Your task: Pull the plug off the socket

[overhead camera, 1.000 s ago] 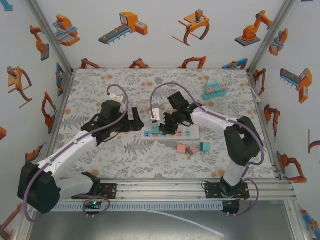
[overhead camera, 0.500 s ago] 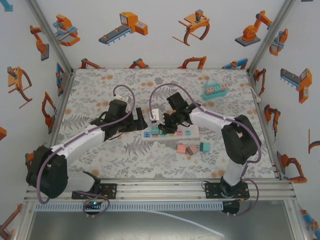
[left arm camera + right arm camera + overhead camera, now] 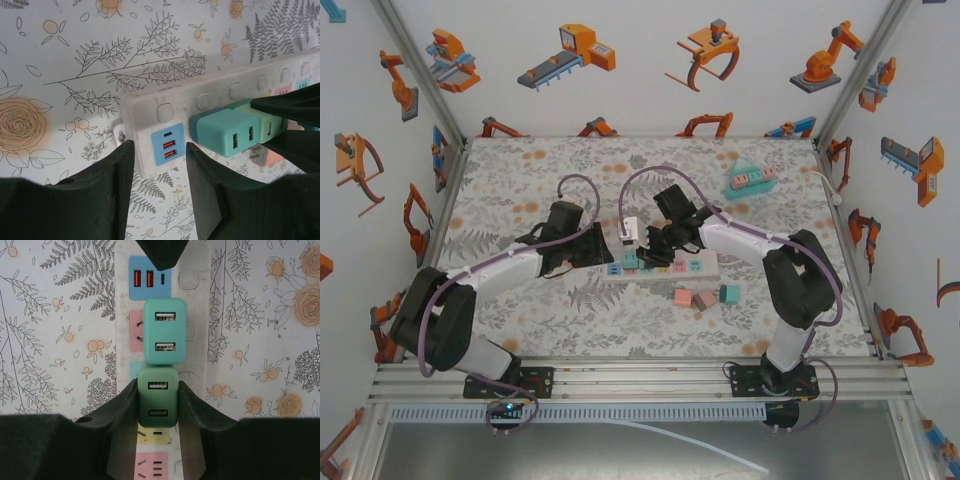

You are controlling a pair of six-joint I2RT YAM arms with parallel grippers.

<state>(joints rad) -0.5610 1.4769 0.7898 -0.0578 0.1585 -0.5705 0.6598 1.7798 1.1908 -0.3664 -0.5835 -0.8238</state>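
A lab test cell — aluminium-framed walls [image 3: 650,95] printed with orange robot arms.

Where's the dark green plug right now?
In the right wrist view the dark green plug sits on the white power strip, pinched in the right claw, right beside the teal plug.

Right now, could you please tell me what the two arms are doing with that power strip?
The right end effector is shut on the green plug, its fingers pressed to both sides. That plug sits in the power strip, not yet pulled out, next to a teal plug. The left end effector is moving in toward the strip's end by the blue USB panel, apparently to brace it; it isn't gripping yet.
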